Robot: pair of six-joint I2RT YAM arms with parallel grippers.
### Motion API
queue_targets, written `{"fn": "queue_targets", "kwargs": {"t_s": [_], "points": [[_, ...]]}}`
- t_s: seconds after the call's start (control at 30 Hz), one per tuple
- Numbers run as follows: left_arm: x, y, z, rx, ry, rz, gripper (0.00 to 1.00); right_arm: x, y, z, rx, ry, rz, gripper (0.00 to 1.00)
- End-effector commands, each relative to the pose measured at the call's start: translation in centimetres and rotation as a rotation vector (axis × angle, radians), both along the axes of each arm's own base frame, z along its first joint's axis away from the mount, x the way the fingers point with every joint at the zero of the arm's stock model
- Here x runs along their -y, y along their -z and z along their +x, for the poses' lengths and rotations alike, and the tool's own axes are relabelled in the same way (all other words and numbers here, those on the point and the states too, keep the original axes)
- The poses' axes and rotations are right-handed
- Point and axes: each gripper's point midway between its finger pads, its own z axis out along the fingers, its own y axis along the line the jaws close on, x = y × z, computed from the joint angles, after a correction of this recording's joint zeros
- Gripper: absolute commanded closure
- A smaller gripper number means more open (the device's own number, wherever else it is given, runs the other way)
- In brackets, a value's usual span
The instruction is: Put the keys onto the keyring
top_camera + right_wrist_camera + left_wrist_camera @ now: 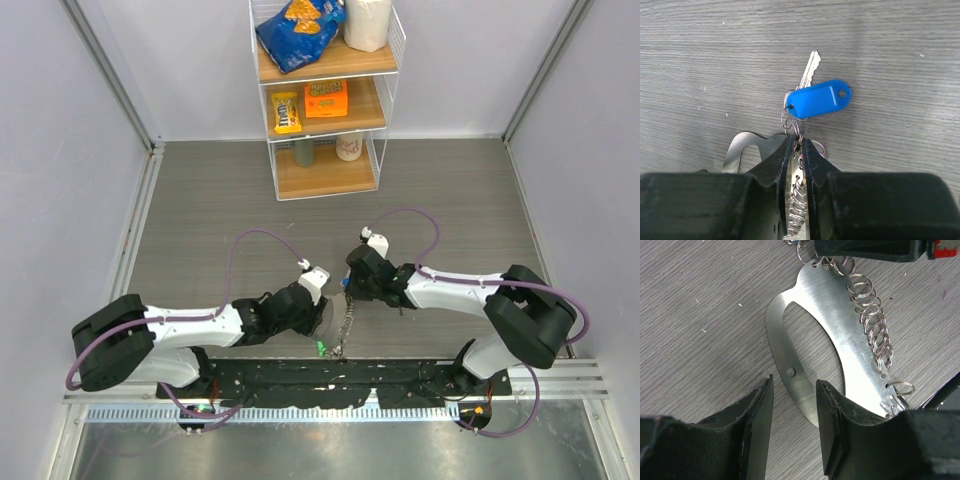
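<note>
Right fingers [797, 150] pinch keyring [742, 150] — left fingers [792, 425] apart.

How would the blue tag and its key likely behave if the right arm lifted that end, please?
The blue tag and key hang from thin split rings, so they would probably dangle and swing. The tag looks like light plastic. On the smooth table it would likely slide.

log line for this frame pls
left gripper: open, straddling keyring edge | right gripper: shut on keyring top | blue tag, key: attached
</note>
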Motion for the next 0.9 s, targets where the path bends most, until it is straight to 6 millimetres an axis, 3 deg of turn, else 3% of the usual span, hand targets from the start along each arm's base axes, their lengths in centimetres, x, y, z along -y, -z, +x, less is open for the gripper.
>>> {"fn": "queue_targets", "kwargs": {"t_s": [0.0,0.13,0.27,0.43,0.63,0.67,0.87], "points": [[0.7,-0.6,0.4,0.015,-0.002,-0.036,0.56,0.4,-1.0,0.3,0.034,0.04,0.02,0.82],[0.7,-0.5,0.4,0.013,-0.002,-0.033,0.56,0.6,-1.1,0.3,0.04,0.045,0.021,0.82],[0.8,-0.5,0.3,0.012,0.001,-0.036,0.56,0.5,-1.2,0.4,0.049,0.046,0.023,0.95],[0.8,-1.3,0.3,0.016,0.006,-0.054,0.56,0.8,-2.6,0.8,0.106,0.0,0.005,0.95],[0.8,-4.5,-0.1,0.043,0.011,-0.141,0.56,1.3,-7.7,0.8,0.286,-0.179,-0.012,0.95],[0.6,-5.0,-0.2,0.045,0.011,-0.152,0.56,0.9,-9.6,0.5,0.327,-0.218,0.02,0.95],[0.2,-11.7,-0.9,0.135,0.047,-0.333,0.53,0.8,-15.0,-1.9,0.509,-0.497,0.031,0.95]]}}
